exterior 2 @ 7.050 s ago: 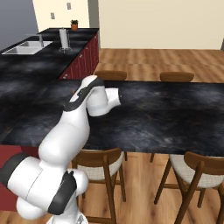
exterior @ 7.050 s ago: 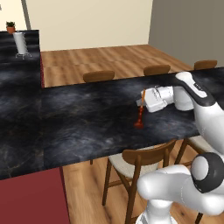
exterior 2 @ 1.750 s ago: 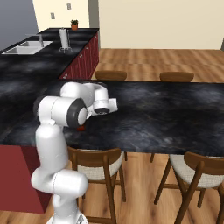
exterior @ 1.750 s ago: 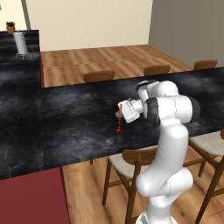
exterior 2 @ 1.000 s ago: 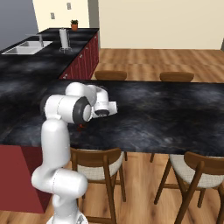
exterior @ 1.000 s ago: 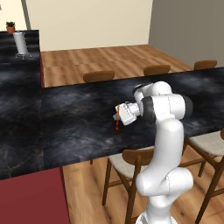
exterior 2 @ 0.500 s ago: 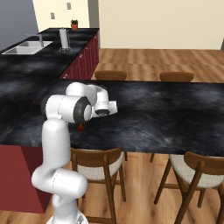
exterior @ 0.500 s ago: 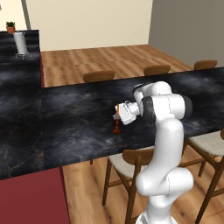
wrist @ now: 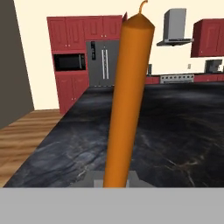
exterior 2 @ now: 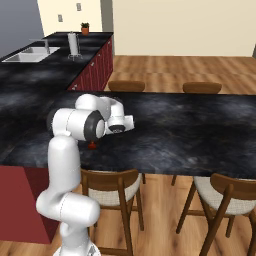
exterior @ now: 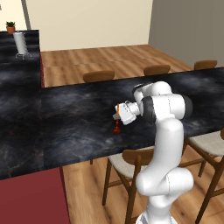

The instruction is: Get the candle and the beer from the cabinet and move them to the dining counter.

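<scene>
I have the pincer [exterior: 117,113] closed on the candle [wrist: 127,100], gripping the orange stick partway up, with the arm folded back over the near part of the dining counter [exterior: 70,118]. In the left base view the candle's dark red holder and foot [exterior: 117,129] sit directly below the pincer, at or just above the black marble surface; I cannot tell whether the foot touches the counter. The right base view shows the same red foot [exterior 2: 92,145] peeking out under the arm's elbow, close to the near edge of the counter. Through the hand camera the taper stands almost upright, leaning slightly, its curled wick at the top, and beyond the pincer the dark slab stretches away toward a wall of red cabinets [wrist: 68,33], a steel refrigerator [wrist: 104,61], a built-in microwave [wrist: 69,62] and a range hood [wrist: 176,27]. Wooden chairs [exterior: 129,164] stand tucked under the counter's near edge, below the pincer, and more chair backs [exterior: 98,76] show along the far edge beyond it.
</scene>
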You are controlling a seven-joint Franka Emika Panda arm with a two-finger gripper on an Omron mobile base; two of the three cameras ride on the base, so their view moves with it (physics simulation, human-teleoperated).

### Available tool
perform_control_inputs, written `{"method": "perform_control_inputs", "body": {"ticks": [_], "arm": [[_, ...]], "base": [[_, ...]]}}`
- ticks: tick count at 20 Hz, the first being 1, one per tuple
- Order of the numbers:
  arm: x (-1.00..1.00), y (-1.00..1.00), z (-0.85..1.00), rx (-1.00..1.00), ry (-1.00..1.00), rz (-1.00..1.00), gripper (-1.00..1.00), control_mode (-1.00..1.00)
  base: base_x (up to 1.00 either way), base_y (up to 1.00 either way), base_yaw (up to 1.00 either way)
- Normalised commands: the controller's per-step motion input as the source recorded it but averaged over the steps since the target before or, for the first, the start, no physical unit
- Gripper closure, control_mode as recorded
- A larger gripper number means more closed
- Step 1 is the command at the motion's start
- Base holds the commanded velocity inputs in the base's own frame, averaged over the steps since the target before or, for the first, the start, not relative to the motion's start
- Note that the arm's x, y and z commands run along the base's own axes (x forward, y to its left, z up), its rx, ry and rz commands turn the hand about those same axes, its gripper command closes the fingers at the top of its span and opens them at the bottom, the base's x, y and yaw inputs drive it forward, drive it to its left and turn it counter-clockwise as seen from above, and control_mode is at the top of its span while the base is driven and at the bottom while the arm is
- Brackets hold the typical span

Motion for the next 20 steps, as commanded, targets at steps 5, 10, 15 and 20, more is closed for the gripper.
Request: {"method": "perform_control_inputs", "body": {"ticks": [5, 10, 15, 20], "arm": [[0.0, 0.0, 0.0, 0.0, 0.0, 0.0, -1.0, -1.0], [0.0, 0.0, 0.0, 0.0, 0.0, 0.0, -1.0, -1.0], [0.0, 0.0, 0.02, 0.0, 0.0, 0.0, -1.0, -1.0], [0.0, 0.0, 0.19, 0.0, 0.0, 0.0, -1.0, -1.0]], "base": [[0.0, 0.0, 0.0], [0.0, 0.0, 0.0], [0.0, 0.0, 0.0], [0.0, 0.0, 0.0]]}}
